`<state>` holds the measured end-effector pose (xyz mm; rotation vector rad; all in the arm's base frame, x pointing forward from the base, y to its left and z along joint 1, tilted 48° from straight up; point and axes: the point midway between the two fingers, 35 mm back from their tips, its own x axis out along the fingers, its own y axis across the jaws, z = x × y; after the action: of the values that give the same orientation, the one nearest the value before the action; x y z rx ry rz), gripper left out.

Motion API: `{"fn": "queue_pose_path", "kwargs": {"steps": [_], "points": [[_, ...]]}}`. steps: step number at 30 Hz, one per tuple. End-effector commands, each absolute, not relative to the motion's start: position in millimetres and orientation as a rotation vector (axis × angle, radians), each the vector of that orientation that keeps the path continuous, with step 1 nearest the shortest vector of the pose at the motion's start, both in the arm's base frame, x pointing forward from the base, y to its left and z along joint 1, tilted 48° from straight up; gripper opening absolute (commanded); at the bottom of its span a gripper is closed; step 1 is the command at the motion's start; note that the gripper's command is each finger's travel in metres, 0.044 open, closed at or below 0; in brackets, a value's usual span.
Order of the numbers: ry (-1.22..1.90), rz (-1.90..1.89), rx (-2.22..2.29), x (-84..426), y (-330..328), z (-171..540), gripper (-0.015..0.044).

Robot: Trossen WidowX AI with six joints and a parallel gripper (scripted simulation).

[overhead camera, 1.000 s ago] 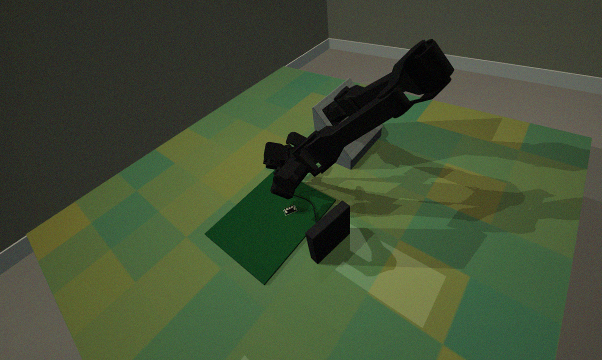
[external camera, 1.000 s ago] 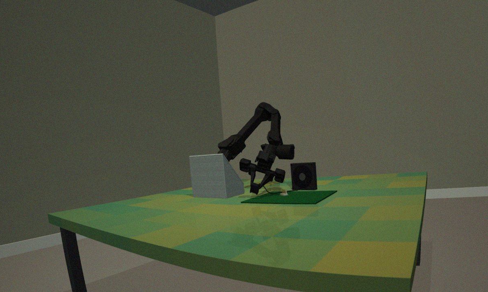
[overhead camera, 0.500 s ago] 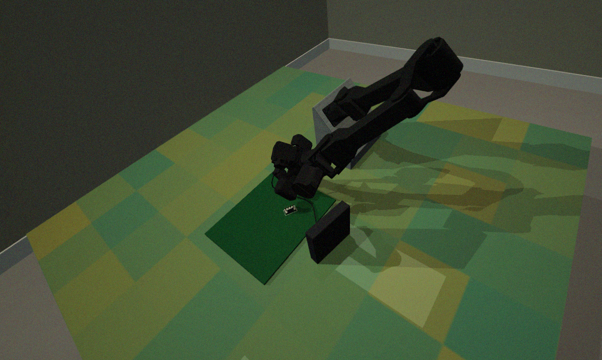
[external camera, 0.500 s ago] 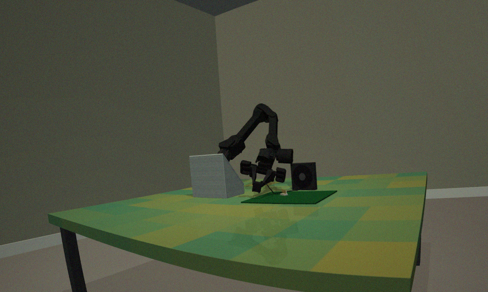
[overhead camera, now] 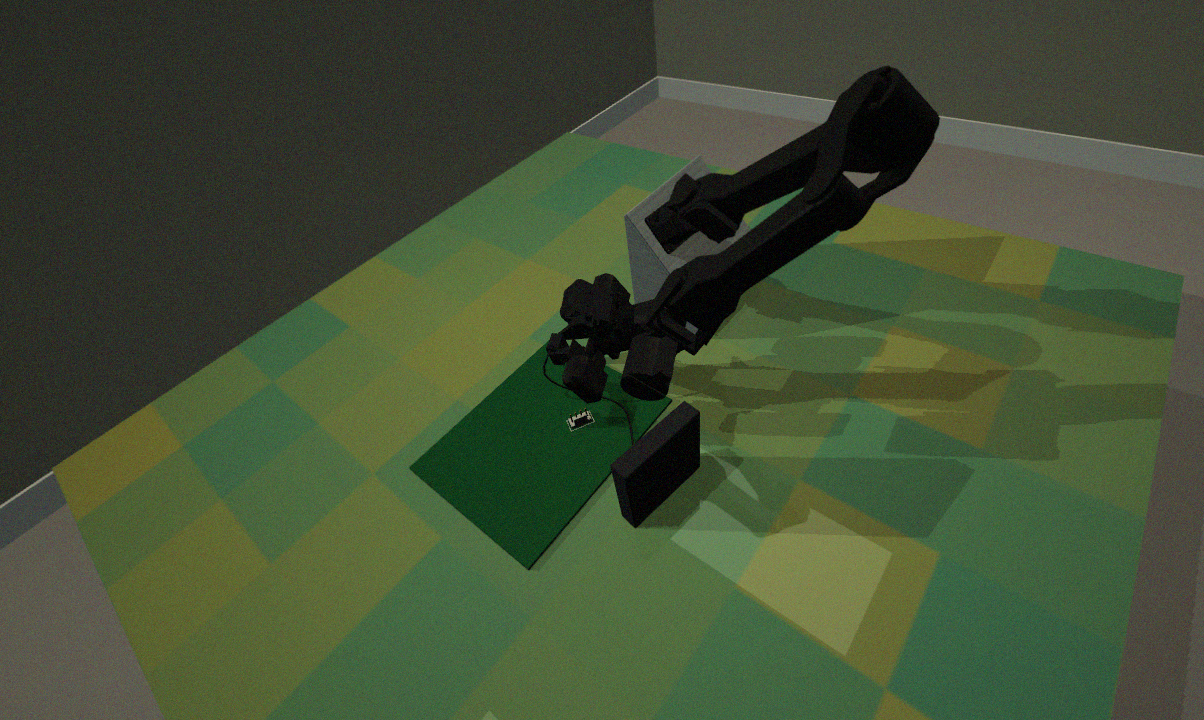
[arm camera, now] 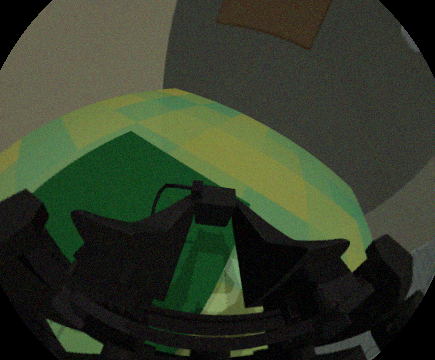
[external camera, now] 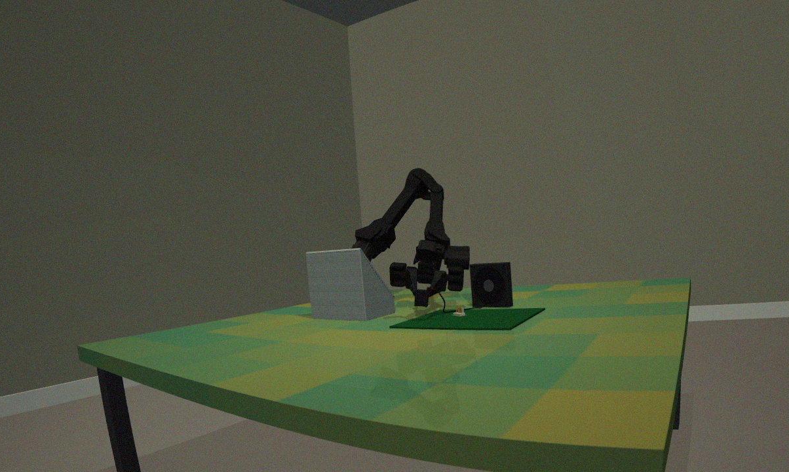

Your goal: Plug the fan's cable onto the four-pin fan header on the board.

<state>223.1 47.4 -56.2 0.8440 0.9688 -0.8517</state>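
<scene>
My gripper (overhead camera: 557,347) (external camera: 422,298) (arm camera: 215,200) is shut on the fan cable's dark plug (arm camera: 216,198), held between the fingertips above the board's far part. The thin black cable (overhead camera: 630,422) (external camera: 444,303) (arm camera: 177,186) loops from the plug towards the fan (overhead camera: 664,465) (external camera: 489,286), which stands upright beside the board. The green board (overhead camera: 499,470) (external camera: 500,321) (arm camera: 122,172) lies flat on the table. The small pale four-pin header (overhead camera: 572,423) (external camera: 459,313) stands on the board, apart from the plug. It is hidden in the wrist view.
A grey wedge-shaped block (overhead camera: 646,268) (external camera: 335,287) stands on the patchwork table (overhead camera: 320,555) (external camera: 327,358), beside the arm's base. The fan is an upright obstacle near the board's edge. The cable spans part of the board.
</scene>
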Motion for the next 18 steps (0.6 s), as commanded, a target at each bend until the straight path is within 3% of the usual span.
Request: {"fn": "queue_pose_path", "kwargs": {"steps": [1, 18], "points": [[0.905, -0.846, 0.864, 224.7, 48.1, -51.1, 0.0000], [0.788, -0.827, 0.906, 225.3, 48.8, -39.9, 0.0000]]}}
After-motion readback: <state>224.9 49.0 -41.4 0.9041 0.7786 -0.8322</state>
